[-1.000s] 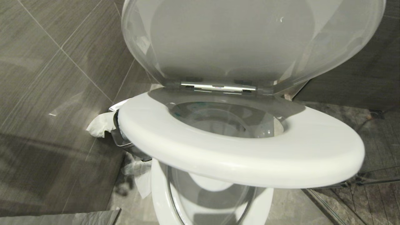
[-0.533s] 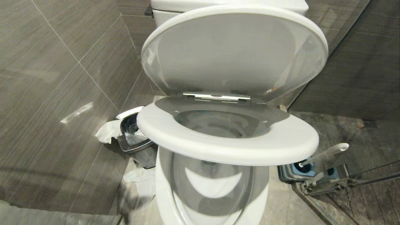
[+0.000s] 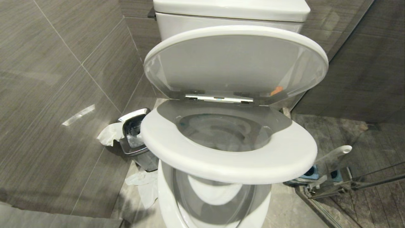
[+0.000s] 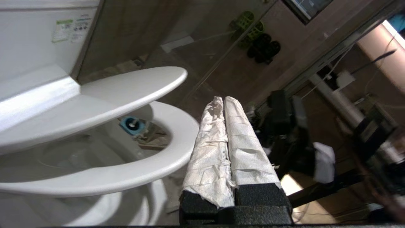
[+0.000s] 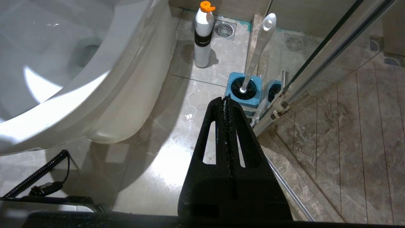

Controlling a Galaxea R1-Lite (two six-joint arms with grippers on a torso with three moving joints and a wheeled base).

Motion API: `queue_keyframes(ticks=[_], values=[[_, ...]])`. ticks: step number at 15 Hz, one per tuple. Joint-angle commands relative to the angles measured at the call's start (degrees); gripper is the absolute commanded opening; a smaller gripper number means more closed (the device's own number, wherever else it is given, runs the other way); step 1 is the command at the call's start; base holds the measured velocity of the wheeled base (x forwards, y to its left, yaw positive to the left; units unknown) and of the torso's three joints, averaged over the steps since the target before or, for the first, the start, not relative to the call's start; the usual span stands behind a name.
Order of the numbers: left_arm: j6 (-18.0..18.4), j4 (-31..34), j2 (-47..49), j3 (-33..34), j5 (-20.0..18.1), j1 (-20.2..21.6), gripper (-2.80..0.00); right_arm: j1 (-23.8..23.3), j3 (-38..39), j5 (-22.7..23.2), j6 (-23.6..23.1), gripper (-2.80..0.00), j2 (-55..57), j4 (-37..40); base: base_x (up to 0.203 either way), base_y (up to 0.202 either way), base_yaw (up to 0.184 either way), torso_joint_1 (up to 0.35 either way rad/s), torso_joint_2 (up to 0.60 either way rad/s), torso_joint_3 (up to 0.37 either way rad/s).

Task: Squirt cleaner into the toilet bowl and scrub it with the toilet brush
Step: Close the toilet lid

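Grey-tiled bathroom (image 3: 57, 79), marble floor (image 5: 177, 104)

bin (image 3: 134, 136) left of toilet bowl (image 3: 227, 158), toilet brush (image 3: 332, 155) right

White toilet bowl (image 3: 227, 164), blue holder (image 5: 245, 90)

Left pincer (image 4: 224, 100) closed, its paper-wrapped fingers (image 4: 243, 142) pressed together; right pincer (image 5: 226, 100) closed too, pointing nearly level.
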Motion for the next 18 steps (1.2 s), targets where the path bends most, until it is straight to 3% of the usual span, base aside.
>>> queue_keyframes(ticks=[1, 3, 4, 6, 7, 8, 10, 11, 13, 15, 17, 18], values=[[-12.0, 2.2, -0.9, -4.9, -0.5, 0.1, -2.8, 0.0, 0.0, 0.1, 0.0, -2.8, 0.0, 0.0, 0.0, 0.0, 0.0, 0.0, 0.0, 0.0], [-22.4, 4.8, 0.1, -8.4, -0.4, 0.2, -2.8, 0.0, 0.0, 0.0, 0.0, -2.8, 0.0, 0.0, 0.0, 0.0, 0.0, 0.0, 0.0, 0.0], [-25.5, 6.7, 1.8, -9.6, 1.4, 0.2, -2.8, 0.0, 0.0, 0.0, 0.0, -2.8, 0.0, 0.0, 0.0, 0.0, 0.0, 0.0, 0.0, 0.0], [-28.6, 15.4, 4.2, -13.9, 13.6, 0.1, -2.8, 0.0, 0.0, 0.1, 0.0, -2.8, 0.0, 0.0, 0.0, 0.0, 0.0, 0.0, 0.0, 0.0], [-28.8, 20.8, 5.2, -17.3, 16.0, -0.3, -2.8, 0.0, 0.0, 0.0, 0.0, -2.8, 0.0, 0.0, 0.0, 0.0, 0.0, 0.0, 0.0, 0.0], [-26.7, 24.2, 5.8, -19.5, 16.9, -2.3, -2.8, 0.0, 0.0, 0.1, 0.0, -2.8, 0.0, 0.0, 0.0, 0.0, 0.0, 0.0, 0.0, 0.0], [-15.6, 27.4, 6.0, -19.8, 15.5, -3.4, -2.8, 0.0, 0.0, 0.0, 0.0, -2.8, 0.0, 0.0, 0.0, 0.0, 0.0, 0.0, 0.0, 0.0], [-9.6, 32.4, 6.5, -20.5, 15.1, -3.8, -2.8, 0.0, 0.0, 0.1, 0.0, -2.8, 0.0, 0.0, 0.0, 0.0, 0.0, 0.0, 0.0, 0.0], [3.2, 43.8, 7.0, -22.5, 15.6, -8.4, -2.8, 0.0, 0.0, 0.1, 0.0, -2.8, 0.0, 0.0, 0.0, 0.0, 0.0, 0.0, 0.0, 0.0], [21.3, 55.3, 7.0, -22.9, 18.5, -15.4, -2.8, 0.0, 0.0, 0.0, 0.0, -2.8, 0.0, 0.0, 0.0, 0.0, 0.0, 0.0, 0.0, 0.0], [43.0, 67.8, 7.3, -22.9, 29.6, -26.9, -2.8, 0.0, 0.0, 0.0, 0.0, -2.8, 0.0, 0.0, 0.0, 0.0, 0.0, 0.0, 0.0, 0.0], [56.6, 74.1, 7.6, -22.7, 37.9, -31.9, -2.8, 0.0, 0.0, 0.0, 0.0, -2.8, 0.0, 0.0, 0.0, 0.0, 0.0, 0.0, 0.0, 0.0]])
